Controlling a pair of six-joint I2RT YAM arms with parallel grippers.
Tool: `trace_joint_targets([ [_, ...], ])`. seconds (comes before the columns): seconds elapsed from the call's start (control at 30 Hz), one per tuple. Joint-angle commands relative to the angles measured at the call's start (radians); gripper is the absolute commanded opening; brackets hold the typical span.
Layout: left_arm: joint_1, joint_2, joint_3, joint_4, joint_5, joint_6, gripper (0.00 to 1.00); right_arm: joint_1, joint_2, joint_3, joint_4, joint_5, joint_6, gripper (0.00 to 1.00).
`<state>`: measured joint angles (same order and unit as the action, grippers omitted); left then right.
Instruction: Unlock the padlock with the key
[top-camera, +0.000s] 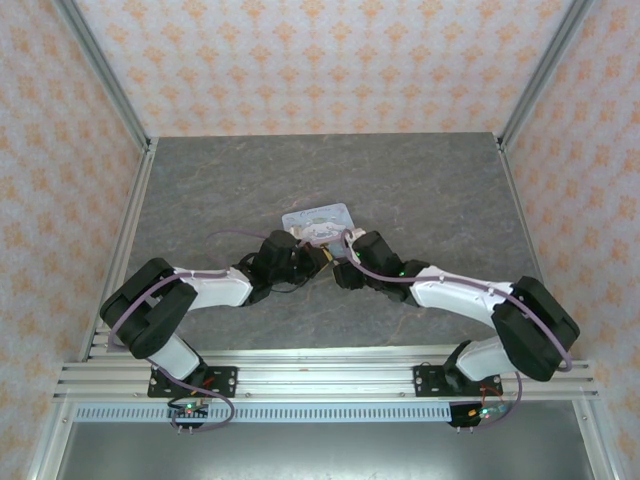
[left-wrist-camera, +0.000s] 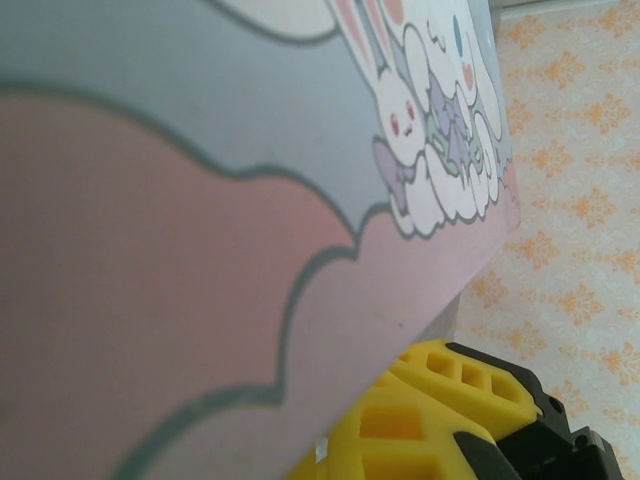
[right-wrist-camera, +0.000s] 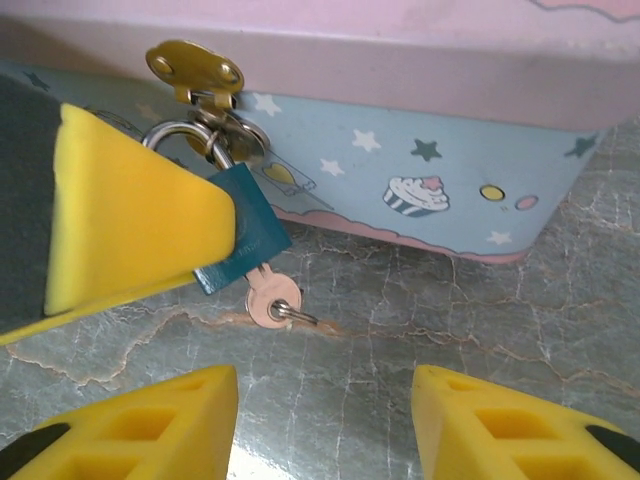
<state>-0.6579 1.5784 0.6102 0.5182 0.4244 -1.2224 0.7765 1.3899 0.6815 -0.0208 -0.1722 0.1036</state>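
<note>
In the right wrist view the teal padlock (right-wrist-camera: 252, 228) hangs by its shackle from the gold hasp (right-wrist-camera: 195, 70) on the front of the pale-blue cartoon tin (right-wrist-camera: 420, 150). The small key (right-wrist-camera: 270, 297), with a thin wire ring, sticks out of the padlock's underside, just above the table. A yellow finger (right-wrist-camera: 130, 225) of my left gripper (top-camera: 316, 256) covers the padlock's left half, and that gripper is shut on the padlock. My right gripper (right-wrist-camera: 325, 420) stands open a short way in front of the key, with bare table between its fingers.
The tin's printed lid (left-wrist-camera: 200, 200) sits very close to the left wrist camera, with one yellow finger (left-wrist-camera: 440, 400) under its edge. The tin (top-camera: 318, 218) lies at the middle of the grey marbled table (top-camera: 450, 190). Patterned walls enclose three sides.
</note>
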Motion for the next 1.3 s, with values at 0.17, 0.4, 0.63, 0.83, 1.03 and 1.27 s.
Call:
trace_joint_targets([
  [0.17, 0.012, 0.017, 0.048, 0.019, 0.029, 0.003, 0.00, 0.006, 0.050, 0.051, 0.022, -0.003, -0.037, 0.48],
  [0.4, 0.011, 0.017, 0.046, 0.022, 0.030, 0.001, 0.00, 0.007, 0.076, 0.064, 0.038, 0.015, -0.038, 0.45],
  [0.63, 0.011, 0.020, 0.039, 0.033, 0.033, -0.003, 0.00, 0.007, 0.107, 0.099, 0.046, 0.027, -0.030, 0.42],
  [0.83, 0.012, 0.017, 0.035, 0.040, 0.036, -0.005, 0.00, 0.006, 0.133, 0.114, 0.049, 0.026, -0.025, 0.34],
  [1.03, 0.012, 0.023, 0.034, 0.046, 0.037, -0.005, 0.00, 0.006, 0.130, 0.109, 0.053, 0.027, -0.013, 0.23],
  [1.27, 0.012, 0.043, 0.026, 0.056, 0.036, 0.000, 0.00, -0.003, 0.127, 0.115, 0.049, -0.112, 0.005, 0.03],
])
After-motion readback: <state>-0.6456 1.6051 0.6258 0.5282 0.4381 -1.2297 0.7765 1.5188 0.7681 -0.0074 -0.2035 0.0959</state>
